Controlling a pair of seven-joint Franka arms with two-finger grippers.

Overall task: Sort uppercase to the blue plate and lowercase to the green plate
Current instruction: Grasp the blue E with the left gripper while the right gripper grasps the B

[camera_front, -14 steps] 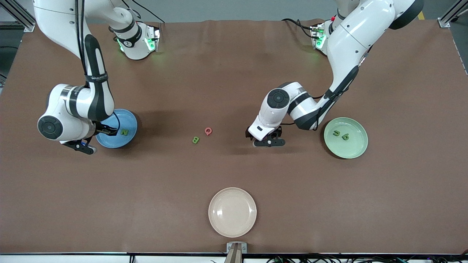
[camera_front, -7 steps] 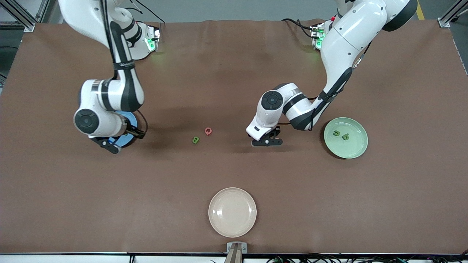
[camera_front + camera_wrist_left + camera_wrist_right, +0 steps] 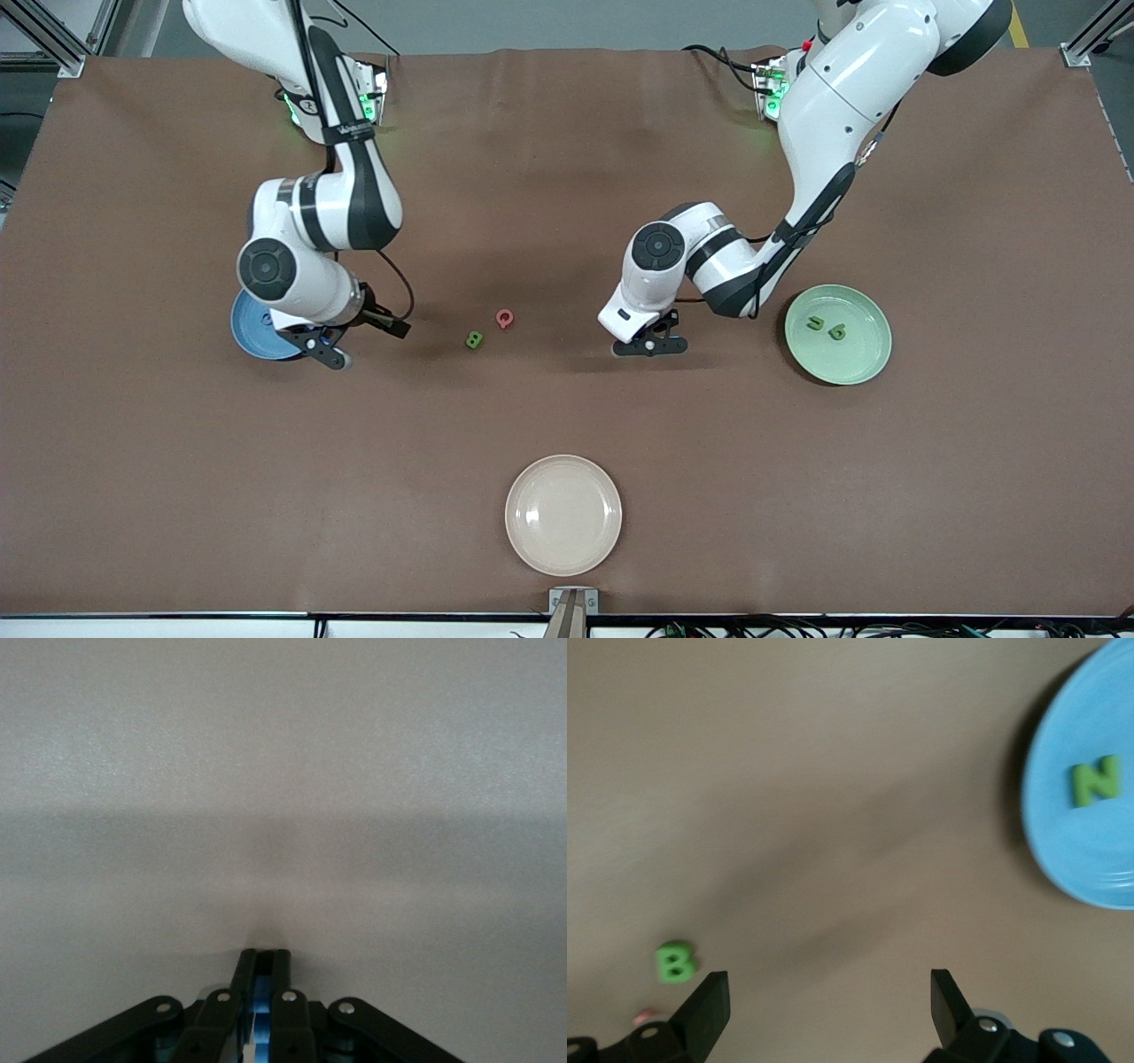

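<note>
On the green plate (image 3: 858,354), toward the left arm's end of the table, two green lowercase letters (image 3: 826,328), lying side by side. On the blue plate (image 3: 1090,846), a green N (image 3: 1097,783); from the front camera, plate half covered by the right arm. Right gripper (image 3: 831,1003) spread wide and empty, just beside the blue plate. Between the arms, on bare table, green B (image 3: 475,339) and pink-red Q (image 3: 505,318). Left gripper (image 3: 263,964) low over the table near these, pressed together around something blue, shape not readable. Nearest the front camera, cream-white plate (image 3: 563,514).
</note>
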